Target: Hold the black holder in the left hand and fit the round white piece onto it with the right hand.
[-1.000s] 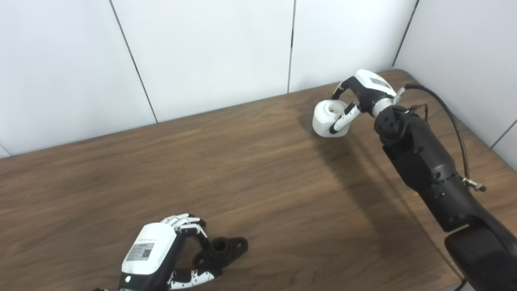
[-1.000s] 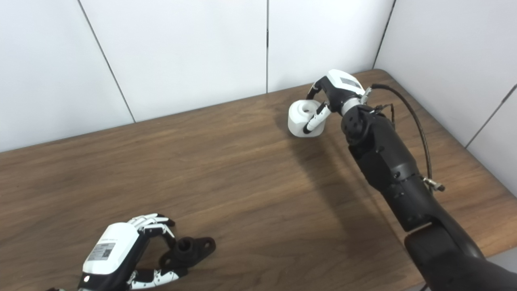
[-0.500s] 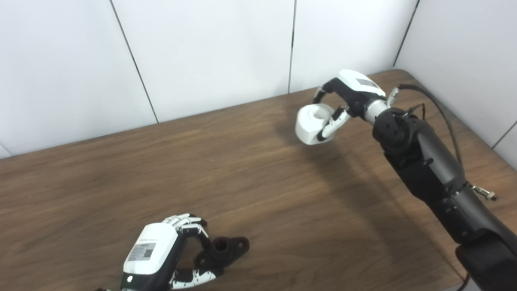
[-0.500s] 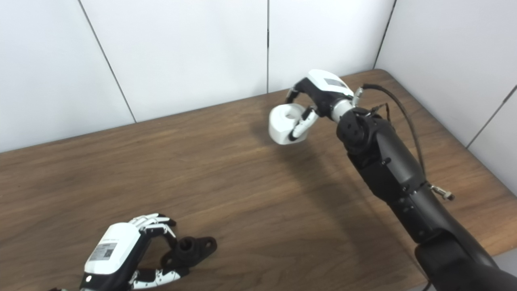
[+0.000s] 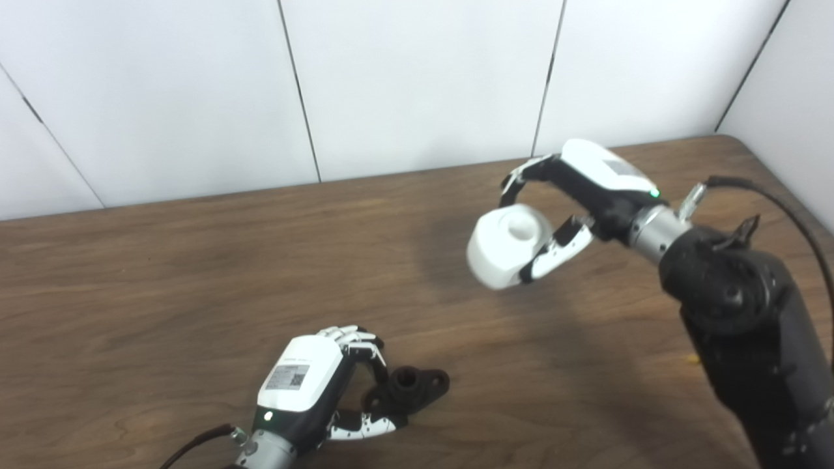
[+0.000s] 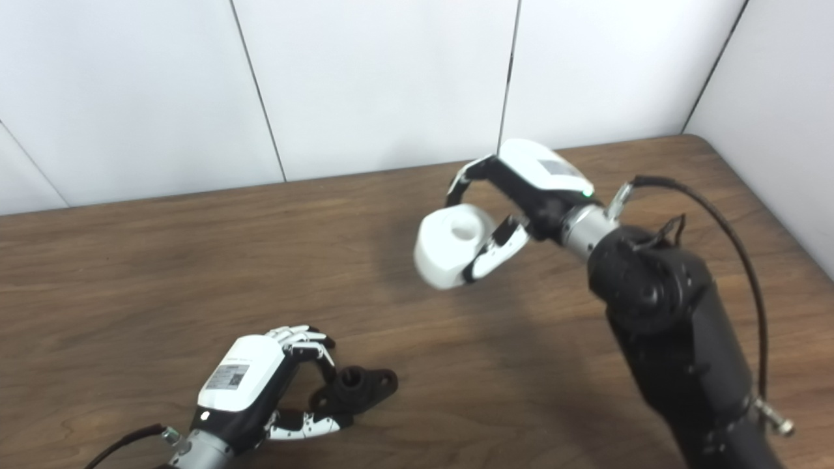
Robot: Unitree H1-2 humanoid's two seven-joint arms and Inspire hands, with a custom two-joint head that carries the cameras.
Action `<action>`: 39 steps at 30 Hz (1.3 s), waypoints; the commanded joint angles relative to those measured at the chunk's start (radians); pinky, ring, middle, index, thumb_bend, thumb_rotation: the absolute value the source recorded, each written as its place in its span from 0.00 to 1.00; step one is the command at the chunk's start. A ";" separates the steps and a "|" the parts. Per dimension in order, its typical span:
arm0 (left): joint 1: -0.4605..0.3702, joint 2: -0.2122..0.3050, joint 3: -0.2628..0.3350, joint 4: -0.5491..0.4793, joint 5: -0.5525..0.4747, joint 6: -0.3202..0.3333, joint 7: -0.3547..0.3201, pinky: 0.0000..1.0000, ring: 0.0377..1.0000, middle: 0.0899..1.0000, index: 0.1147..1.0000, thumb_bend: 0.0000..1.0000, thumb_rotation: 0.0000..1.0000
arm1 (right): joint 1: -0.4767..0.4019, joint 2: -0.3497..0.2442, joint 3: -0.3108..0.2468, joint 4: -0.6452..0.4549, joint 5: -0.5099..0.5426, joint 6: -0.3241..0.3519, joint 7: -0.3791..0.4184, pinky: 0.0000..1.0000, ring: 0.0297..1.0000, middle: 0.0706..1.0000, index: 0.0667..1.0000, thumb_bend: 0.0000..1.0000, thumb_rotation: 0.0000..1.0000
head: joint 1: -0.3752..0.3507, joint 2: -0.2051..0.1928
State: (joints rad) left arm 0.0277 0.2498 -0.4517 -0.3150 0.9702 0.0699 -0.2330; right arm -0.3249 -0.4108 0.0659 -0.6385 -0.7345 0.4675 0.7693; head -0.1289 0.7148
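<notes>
Since the earlier frame the right hand (image 5: 573, 202) had carried the round white piece (image 5: 505, 251), pinched between its fingers, toward the left hand (image 5: 313, 387), which gripped the black holder (image 5: 410, 387) at its fingertips; both looked rigid, light, smooth.

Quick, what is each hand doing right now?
Left hand: closed on the black holder, down at the table.
Right hand: closed on the round white piece, held above the table.
</notes>
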 commanded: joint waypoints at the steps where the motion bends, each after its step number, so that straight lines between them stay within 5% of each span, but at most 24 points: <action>1: 0.020 -0.006 -0.040 0.047 0.033 0.018 -0.066 0.85 0.83 0.75 0.42 0.52 0.05 | -0.009 0.021 -0.024 -0.052 -0.017 0.002 0.025 0.85 0.89 0.77 0.44 0.52 0.13 | 0.003 0.003; 17: 0.010 -0.025 -0.056 0.044 0.043 0.035 -0.060 0.85 0.83 0.74 0.42 0.52 0.05 | 0.076 0.118 0.083 -0.147 -0.065 -0.005 0.071 0.80 0.90 0.76 0.44 0.53 0.14 | 0.040 0.037; 39: 0.004 -0.051 -0.082 0.024 0.077 0.067 -0.082 0.84 0.82 0.74 0.42 0.52 0.05 | 0.122 0.177 0.182 -0.078 -0.041 -0.060 -0.038 0.77 0.90 0.77 0.44 0.52 0.14 | 0.076 0.056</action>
State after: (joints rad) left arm 0.0159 0.1993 -0.4977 -0.3155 1.0306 0.1364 -0.2368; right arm -0.1890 -0.2377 0.2498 -0.7102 -0.7755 0.4304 0.7679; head -0.0522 0.7701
